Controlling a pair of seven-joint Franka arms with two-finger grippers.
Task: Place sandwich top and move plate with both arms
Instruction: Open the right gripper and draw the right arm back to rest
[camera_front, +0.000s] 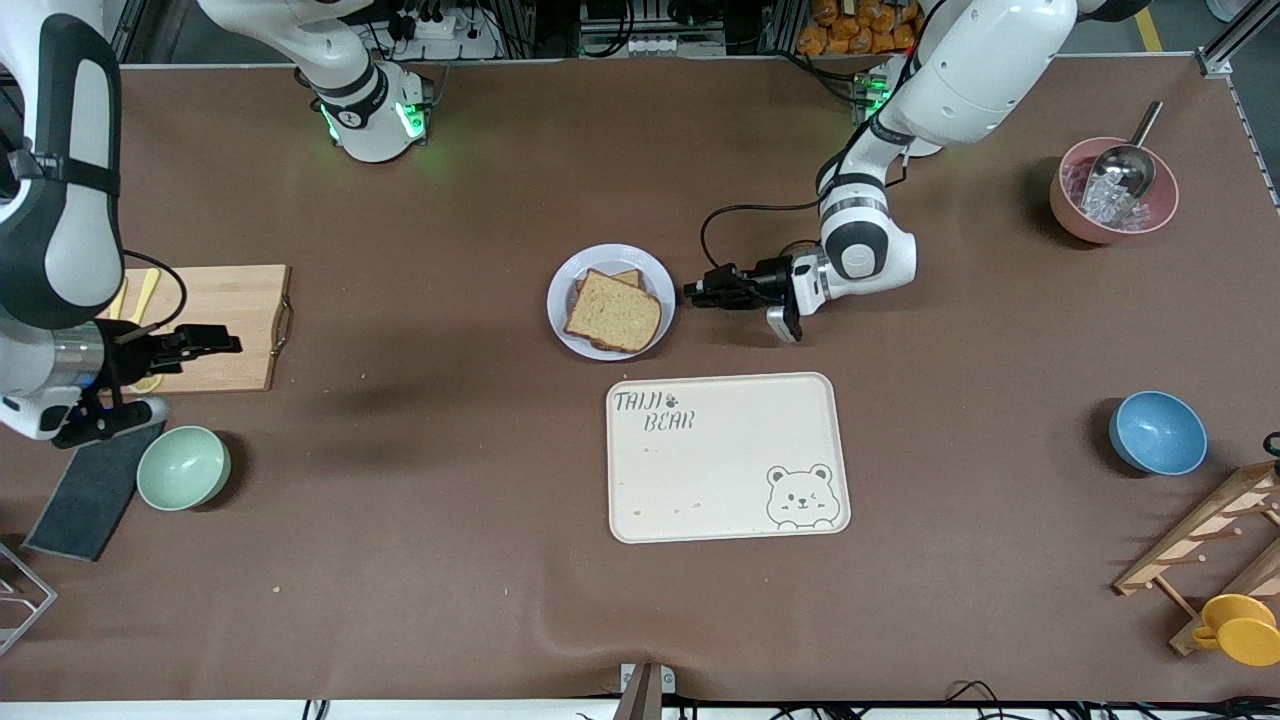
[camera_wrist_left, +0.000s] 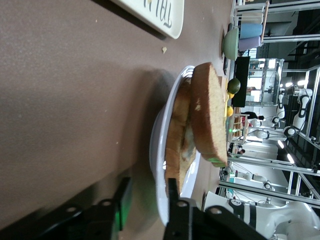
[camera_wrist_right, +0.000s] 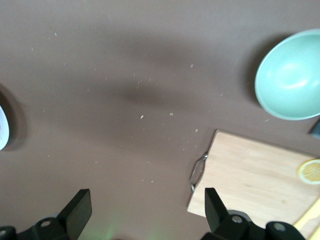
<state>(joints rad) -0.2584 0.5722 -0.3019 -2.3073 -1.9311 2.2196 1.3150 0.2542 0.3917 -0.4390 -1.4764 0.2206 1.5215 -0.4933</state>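
Note:
The sandwich top (camera_front: 613, 311), a tan-brown bread slice, lies on another slice on the pale plate (camera_front: 580, 275) at the table's middle. In the left wrist view the top slice (camera_wrist_left: 207, 115) rests slightly askew on the lower one, over the plate's rim (camera_wrist_left: 156, 150). My left gripper (camera_front: 692, 293) is low at the plate's edge toward the left arm's end. It is open (camera_wrist_left: 147, 187), with the rim just beyond its fingertips (camera_wrist_left: 172, 192). My right gripper (camera_front: 205, 342) is open and empty over the edge of the wooden cutting board (camera_front: 225, 325); it also shows in the right wrist view (camera_wrist_right: 147, 215).
A cream bear tray (camera_front: 727, 457) lies nearer the camera than the plate. A mint bowl (camera_front: 183, 467) and a dark cloth (camera_front: 95, 495) sit by the cutting board. A blue bowl (camera_front: 1157, 432), a pink bowl with a scoop (camera_front: 1113, 190) and a wooden rack (camera_front: 1210, 550) stand at the left arm's end.

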